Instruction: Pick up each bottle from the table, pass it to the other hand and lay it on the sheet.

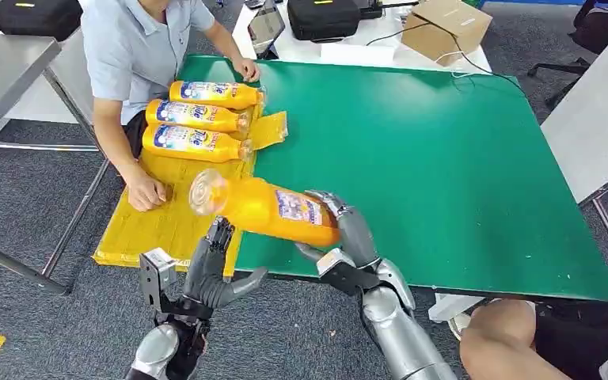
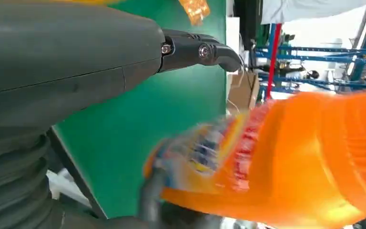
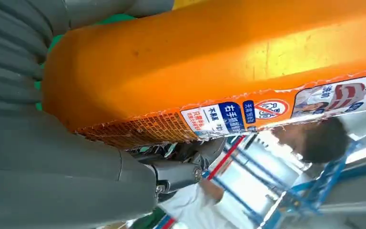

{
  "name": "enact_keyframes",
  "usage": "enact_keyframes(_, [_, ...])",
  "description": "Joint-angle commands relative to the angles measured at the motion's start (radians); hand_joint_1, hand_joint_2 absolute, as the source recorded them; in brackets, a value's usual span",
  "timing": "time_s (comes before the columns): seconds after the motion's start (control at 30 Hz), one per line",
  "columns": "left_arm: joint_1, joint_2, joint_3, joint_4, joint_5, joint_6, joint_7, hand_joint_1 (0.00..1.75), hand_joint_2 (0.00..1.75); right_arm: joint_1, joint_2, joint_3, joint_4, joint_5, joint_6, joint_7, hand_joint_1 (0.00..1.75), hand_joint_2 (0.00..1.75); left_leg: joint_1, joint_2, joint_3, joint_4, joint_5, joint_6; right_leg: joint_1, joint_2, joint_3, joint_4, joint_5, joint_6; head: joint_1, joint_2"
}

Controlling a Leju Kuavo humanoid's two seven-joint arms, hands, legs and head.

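The green bench (image 1: 459, 158) is seen with a yellow sheet (image 1: 158, 222) at its left edge, on which three bottles (image 1: 198, 127) are laid at the far end. A fourth bottle (image 1: 265, 208) is held above the near edge, gripped at one end by the right hand (image 1: 347, 229). It is judged rigid, slick and fairly heavy, best taken mid-body. The left hand (image 1: 214, 269) is spread just below it, holding nothing.

orange bottle (image 1: 265, 207), yellow sheet (image 1: 162, 226), green table (image 1: 443, 158)
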Motion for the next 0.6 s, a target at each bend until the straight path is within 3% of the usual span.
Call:
enact_keyframes(0.03, [-0.075, -0.007, -0.031, 0.098, 0.045, 0.005, 0.026, 0.00, 1.75, -0.081, 0.035, 0.134, 0.187, 0.017, -0.034, -0.021, 1.75, 1.75, 0.000, 0.001, 0.004, -0.001, -0.001, -0.001, 0.001, 0.000, 0.004, -0.001, -0.001, -0.001, 0.000, 0.000])
enact_keyframes(0.57, [-0.101, 0.002, -0.070, 0.104, 0.107, -0.009, 0.014, 0.00, 1.75, -0.123, 0.096, 0.186, 0.367, -0.068, 0.021, -0.054, 1.75, 1.75, 0.000, 0.000, 0.002, -0.001, 0.000, -0.001, 0.000, -0.001, 0.002, -0.001, 0.000, -0.001, 0.000, 0.000])
enact_keyframes(0.6, [-0.101, -0.001, -0.062, 0.104, 0.115, -0.002, 0.013, 1.54, 1.75, -0.120, 0.096, 0.194, 0.370, -0.067, 0.027, -0.057, 1.75, 1.75, 0.000, 0.000, 0.004, -0.001, -0.001, -0.001, 0.001, -0.001, 0.004, -0.001, -0.001, -0.002, 0.000, 0.000])
